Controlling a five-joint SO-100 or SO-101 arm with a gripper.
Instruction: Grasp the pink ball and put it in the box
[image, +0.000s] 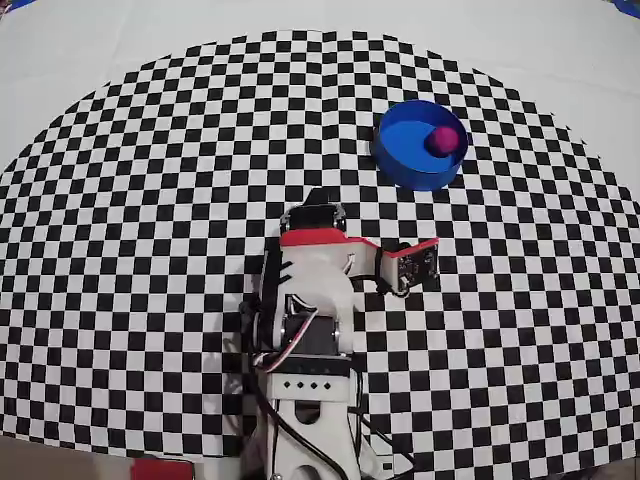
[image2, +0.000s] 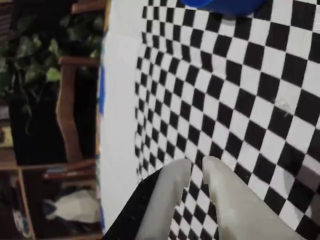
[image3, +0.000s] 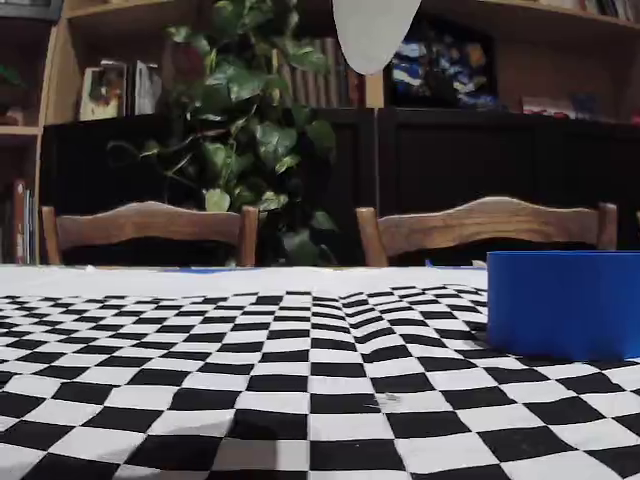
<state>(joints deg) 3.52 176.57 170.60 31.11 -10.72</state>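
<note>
In the overhead view the pink ball (image: 441, 139) lies inside the round blue box (image: 400, 165), against its right wall. The box stands on the checkered cloth, up and to the right of the arm. My gripper (image: 318, 198) is drawn back near the arm's base, well away from the box and raised off the cloth. In the wrist view its two white fingers (image2: 196, 166) stand almost together with only a thin gap and nothing between them. The box's edge shows at the top of that view (image2: 225, 5). In the fixed view the box (image3: 565, 303) hides the ball, and a white fingertip (image3: 375, 30) hangs at the top.
The checkered cloth (image: 150, 200) covers the table, with plain white cloth (image: 100, 40) beyond it. Two wooden chairs (image3: 150, 225) and a leafy plant (image3: 240, 130) stand behind the far table edge. The wrist camera module (image: 415, 262) sticks out to the arm's right.
</note>
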